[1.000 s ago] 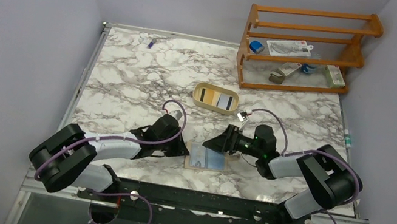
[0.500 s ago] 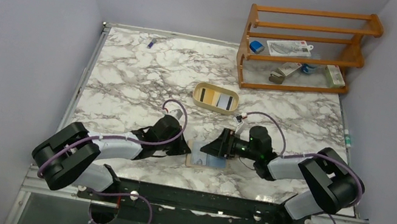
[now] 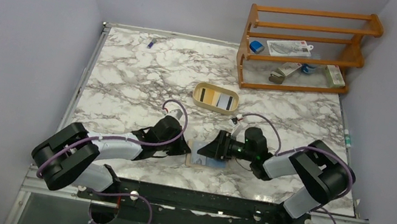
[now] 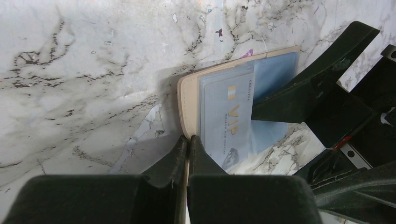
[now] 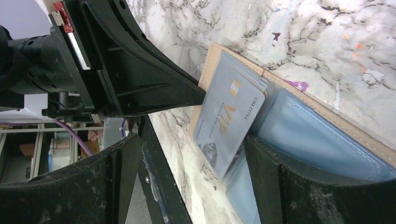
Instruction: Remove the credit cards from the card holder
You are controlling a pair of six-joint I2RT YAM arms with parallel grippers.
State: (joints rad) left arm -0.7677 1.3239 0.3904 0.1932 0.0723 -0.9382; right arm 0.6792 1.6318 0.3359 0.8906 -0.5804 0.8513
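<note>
The left gripper's point(image 4: 187, 142) jaws are shut on the tan border of the card holder point(image 4: 186, 100), pinching it between their tips. The right gripper's point(image 5: 191, 140) jaws stand wide open and hold nothing. One finger rests on the holder's clear inner sleeve and the other hangs off to the side over the marble.

From where I stand, the holder lies open and flat near the front of the table, between the two grippers, which face each other across it. The light blue card point(image 5: 228, 116) sits in the gap between the right gripper's fingers. Its long axis runs roughly in line with those fingers, so I'd say closing them would pinch it across its short width. The right arm looks to be the one placed to take it, since the left is busy holding the holder.

The card is thin and glossy, printed "VIP" with a small gold patch. It is skewed in its pocket, with one end past the holder's edge. Further back, a cream tray point(image 3: 196, 94) holds other cards point(image 3: 217, 98).
</note>
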